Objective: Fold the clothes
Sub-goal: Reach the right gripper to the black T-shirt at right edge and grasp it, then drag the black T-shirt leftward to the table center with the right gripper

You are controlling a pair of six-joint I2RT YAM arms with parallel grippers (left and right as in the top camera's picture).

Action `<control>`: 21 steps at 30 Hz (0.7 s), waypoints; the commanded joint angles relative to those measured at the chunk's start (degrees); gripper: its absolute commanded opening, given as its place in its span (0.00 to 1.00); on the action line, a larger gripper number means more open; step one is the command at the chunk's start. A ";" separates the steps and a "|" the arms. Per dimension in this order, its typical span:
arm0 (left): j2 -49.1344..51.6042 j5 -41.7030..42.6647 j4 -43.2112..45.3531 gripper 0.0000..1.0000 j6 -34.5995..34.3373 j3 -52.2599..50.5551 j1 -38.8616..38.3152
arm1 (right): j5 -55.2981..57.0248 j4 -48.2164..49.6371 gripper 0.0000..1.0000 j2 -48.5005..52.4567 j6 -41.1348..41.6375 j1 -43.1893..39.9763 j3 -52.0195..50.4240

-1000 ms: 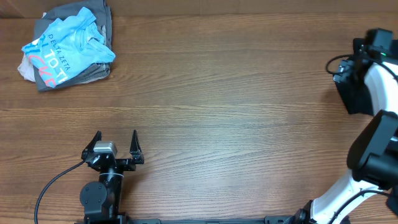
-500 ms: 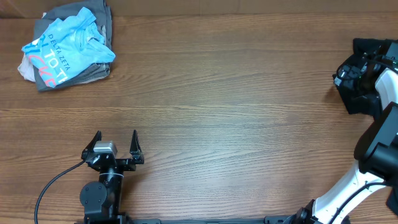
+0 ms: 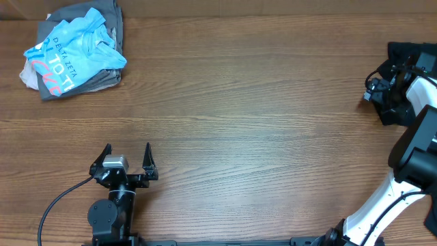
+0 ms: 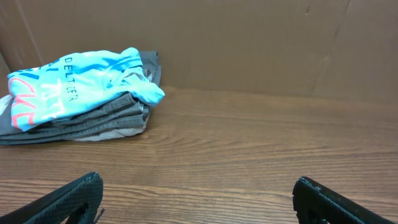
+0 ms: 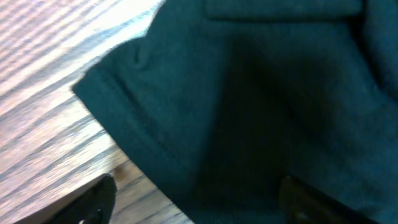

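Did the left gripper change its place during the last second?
No. The left gripper sits at the same spot on the table, equally far from the clothes pile.

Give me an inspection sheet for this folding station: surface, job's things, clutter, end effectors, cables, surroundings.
Surface: wooden table.
Job's things: dark garment at the right edge; clothes pile far left, blue printed shirt on top.
Clutter: nothing seen.
End effectors: left end effector open, near the front edge; right end effector open over the dark garment.
Cables: black cable by the left arm's base.
Surroundings: cardboard wall behind the table.
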 commanded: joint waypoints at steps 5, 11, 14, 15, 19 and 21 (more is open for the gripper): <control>-0.59 -0.37 -0.15 1.00 1.51 -0.22 -0.42 | 0.42 0.17 0.60 2.69 -0.22 -0.15 1.46; -0.61 -0.37 -0.15 1.00 1.51 -0.22 -0.42 | -1.25 -0.26 0.15 2.82 -0.17 0.15 1.57; -0.61 -0.37 -0.15 1.00 1.51 -0.22 -0.42 | -7.13 -0.46 0.04 2.82 -0.15 0.81 1.57; -0.61 -0.37 -0.15 1.00 1.51 -0.22 -0.42 | -9.86 -0.46 0.04 2.82 -0.09 1.36 1.57; -0.61 -0.37 -0.15 1.00 1.51 -0.22 -0.42 | -13.44 -0.98 0.04 2.82 0.07 5.16 1.57; -0.59 -0.37 -0.15 1.00 1.51 -0.22 -0.42 | -13.49 -1.44 0.04 2.82 0.11 7.98 1.57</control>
